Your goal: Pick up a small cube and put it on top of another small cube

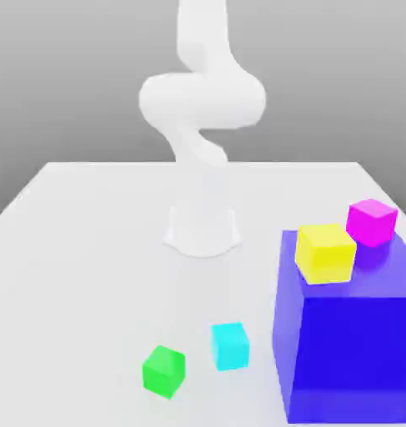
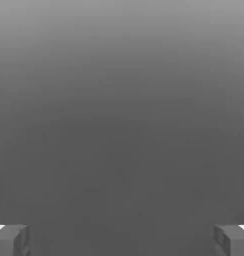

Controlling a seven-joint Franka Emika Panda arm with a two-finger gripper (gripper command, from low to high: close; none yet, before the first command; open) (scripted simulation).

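The small bright cyan cube (image 1: 230, 345) rests on the white table near the front, just to the exterior view's left of the huge blue cube (image 1: 348, 342). A small green cube (image 1: 164, 371) of about the same size lies a little further left and nearer the front edge. In the hand view my gripper (image 2: 122, 240) is open, its two grey fingertips (image 2: 11, 240) set far apart with nothing but plain grey background between them. The white arm (image 1: 202, 108) rises from its base (image 1: 202, 229) at mid-table, well back from both small cubes.
A yellow cube (image 1: 325, 253) and a magenta cube (image 1: 372, 222) sit on top of the huge blue cube at the exterior view's right. The white table (image 1: 72, 275) stretches open to the left of the small cubes.
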